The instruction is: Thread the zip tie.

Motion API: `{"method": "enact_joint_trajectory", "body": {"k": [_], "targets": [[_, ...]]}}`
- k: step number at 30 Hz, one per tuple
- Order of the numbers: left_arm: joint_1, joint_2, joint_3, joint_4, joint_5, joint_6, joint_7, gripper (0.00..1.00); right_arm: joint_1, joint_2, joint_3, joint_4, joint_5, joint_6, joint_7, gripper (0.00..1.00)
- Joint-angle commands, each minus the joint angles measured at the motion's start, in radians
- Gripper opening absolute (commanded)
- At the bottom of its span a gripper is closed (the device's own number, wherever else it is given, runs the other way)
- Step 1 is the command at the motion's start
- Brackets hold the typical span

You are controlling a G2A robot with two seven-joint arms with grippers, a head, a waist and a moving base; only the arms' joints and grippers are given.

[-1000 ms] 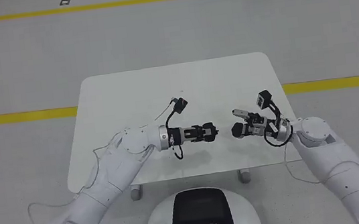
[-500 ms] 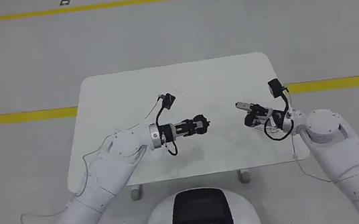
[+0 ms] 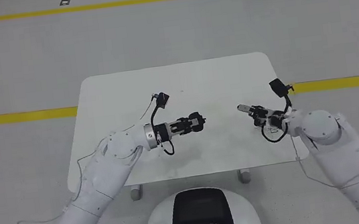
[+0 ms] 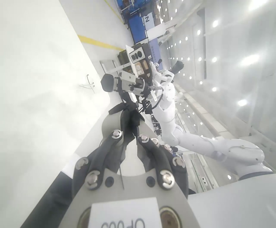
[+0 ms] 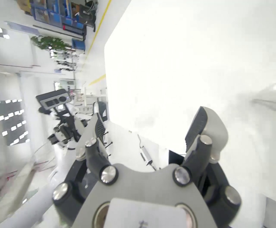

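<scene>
My left gripper (image 3: pixel 198 120) hangs over the middle of the white table (image 3: pixel 216 80). In the left wrist view it (image 4: pixel 127 114) is shut on a black zip tie (image 4: pixel 117 109). The tie's end sticks out past the fingertips, and a thin black tail (image 4: pixel 121 172) runs back between the fingers. My right gripper (image 3: pixel 246 109) is over the table's right part, a short way from the left one and pointing toward it. In the right wrist view it (image 5: pixel 148 129) stands open, with nothing between its ribbed pads (image 5: pixel 198 127).
A thin dark wire-like piece (image 4: pixel 88 83) lies on the tabletop beyond the left gripper; I cannot tell what it is. The table's right edge runs close to the right arm (image 3: pixel 316 125). Grey floor with a yellow line (image 3: pixel 18 117) surrounds the table.
The two grippers were nearly touching near the front of the table. They have drawn apart, and both have moved back toward their own sides.
</scene>
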Motion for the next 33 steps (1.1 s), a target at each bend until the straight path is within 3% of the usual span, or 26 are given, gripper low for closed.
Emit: {"method": "enact_joint_trajectory", "body": {"k": [1,3,10,18,20,26,33], "targets": [[0.0,0.0,0.0,0.0,0.0,0.0,0.0,0.0,-0.001,0.006,0.014,-0.02,-0.067,0.038,0.007,1.0],[0.0,0.0,0.0,0.0,0.0,0.0,0.0,0.0,-0.001,0.011,0.018,-0.044,-0.145,0.113,0.023,1.0],[0.0,0.0,0.0,0.0,0.0,0.0,0.0,0.0,0.03,0.004,0.017,0.003,-0.354,0.114,0.13,1.0],[0.0,0.0,0.0,0.0,0.0,0.0,0.0,0.0,0.026,0.003,0.012,0.003,-0.363,0.111,0.11,1.0],[0.0,0.0,0.0,0.0,0.0,0.0,0.0,0.0,0.024,-0.002,-0.007,0.03,-0.45,0.114,0.075,1.0],[0.0,0.0,0.0,0.0,0.0,0.0,0.0,0.0,0.07,-0.051,-0.023,0.076,-0.556,0.114,0.11,1.0],[0.0,0.0,0.0,0.0,0.0,0.0,0.0,0.0,0.117,-0.126,0.013,0.126,-0.667,0.114,0.221,1.0]]}}
